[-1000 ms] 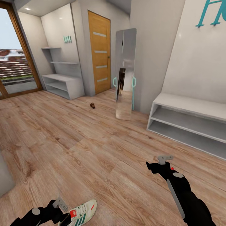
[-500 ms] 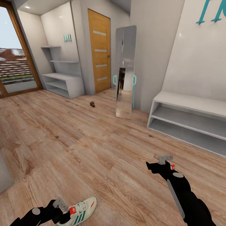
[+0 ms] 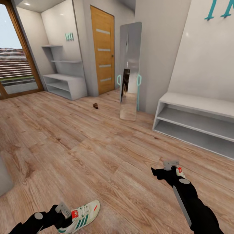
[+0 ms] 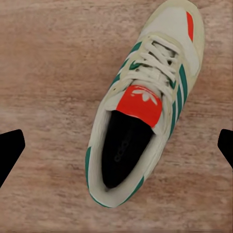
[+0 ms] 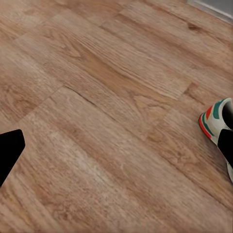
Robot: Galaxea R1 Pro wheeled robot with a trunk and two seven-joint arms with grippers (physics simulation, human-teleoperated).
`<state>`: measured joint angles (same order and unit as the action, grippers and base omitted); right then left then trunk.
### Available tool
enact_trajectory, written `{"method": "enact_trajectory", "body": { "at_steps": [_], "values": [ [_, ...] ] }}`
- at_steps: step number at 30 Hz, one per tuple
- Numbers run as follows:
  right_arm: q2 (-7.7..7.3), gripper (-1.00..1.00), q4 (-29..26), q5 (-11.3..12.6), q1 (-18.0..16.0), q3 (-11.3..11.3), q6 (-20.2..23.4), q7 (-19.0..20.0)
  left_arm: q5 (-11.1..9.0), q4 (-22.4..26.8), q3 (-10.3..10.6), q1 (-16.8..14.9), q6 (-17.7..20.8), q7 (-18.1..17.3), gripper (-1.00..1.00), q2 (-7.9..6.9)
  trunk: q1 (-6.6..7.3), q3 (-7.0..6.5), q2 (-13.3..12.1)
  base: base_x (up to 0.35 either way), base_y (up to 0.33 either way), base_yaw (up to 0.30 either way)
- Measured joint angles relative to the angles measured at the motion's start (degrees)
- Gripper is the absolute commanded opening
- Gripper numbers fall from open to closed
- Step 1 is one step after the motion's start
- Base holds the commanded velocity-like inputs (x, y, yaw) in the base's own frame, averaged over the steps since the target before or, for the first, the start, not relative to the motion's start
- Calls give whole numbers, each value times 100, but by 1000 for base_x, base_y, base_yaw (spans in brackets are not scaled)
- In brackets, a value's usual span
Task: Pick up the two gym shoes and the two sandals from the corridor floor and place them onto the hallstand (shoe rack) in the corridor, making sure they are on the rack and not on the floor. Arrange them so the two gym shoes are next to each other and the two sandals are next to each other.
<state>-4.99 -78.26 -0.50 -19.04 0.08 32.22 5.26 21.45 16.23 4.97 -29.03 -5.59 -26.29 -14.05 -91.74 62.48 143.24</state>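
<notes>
Nothing is racked yet: one sneaker [image 3: 82, 216] lies on the floor [image 3: 97, 156] between the spread left fingers [image 4: 10, 151]; right fingers [image 5: 9, 148] spread, empty; rack [image 3: 195, 120] bare

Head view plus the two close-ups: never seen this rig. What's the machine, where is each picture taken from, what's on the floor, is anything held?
It is a simulated wheeled robot with two black arms. The wide picture comes from its head camera, looking down a corridor. The left tool hangs over a white gym shoe with green stripes; the right tool hovers above the wood floor, near a second gym shoe that its arm mostly hides. The close-ups come from cameras near each tool. The left one looks straight down on the shoe, fingers spread either side; the right one catches the other shoe's end. Nothing is held. A white shoe rack stands to the right, and a small brown object lies far off.
</notes>
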Motion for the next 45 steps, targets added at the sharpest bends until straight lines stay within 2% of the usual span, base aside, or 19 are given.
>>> {"method": "enact_trajectory", "body": {
  "at_steps": [5, 10, 12, 16, 38, 43, 45],
  "values": [
    [0, 100, -46, 3, 1, 0, 3, 0, 162, 78, 4, -9, 142, -12, 100, 2, -13, 111, 7, 0, 0, 0],
    [0, 100, -157, 4, 1, 10, 10, 2, 479, 160, 2, -12, 220, -135, 100, 8, -26, 222, 13, 0, 0, 0],
    [1, 100, -198, 1, 0, 13, 14, 1, 672, 188, -6, -13, 243, -254, 100, 9, -31, 266, 16, 0, 0, 0],
    [1, 100, -215, -7, 0, 15, 17, -1, 779, 203, -9, -13, 247, -324, 100, 6, -41, 355, 22, 0, 0, 0],
    [1, 100, -232, -43, 0, 16, 9, -4, 790, 396, -12, -10, 181, -355, 100, -11, -98, 843, 51, 0, 0, 0],
    [33, 100, -205, -41, -12, 3, -2, -6, 778, 560, -175, 35, 33, -200, 100, -11, -98, 842, 52, 0, 0, 0],
    [49, 100, -219, -39, -17, 9, 0, 3, 787, 625, -155, 2, 56, -135, 100, -25, -98, 842, 52, 0, 0, 0]
  ]
}}
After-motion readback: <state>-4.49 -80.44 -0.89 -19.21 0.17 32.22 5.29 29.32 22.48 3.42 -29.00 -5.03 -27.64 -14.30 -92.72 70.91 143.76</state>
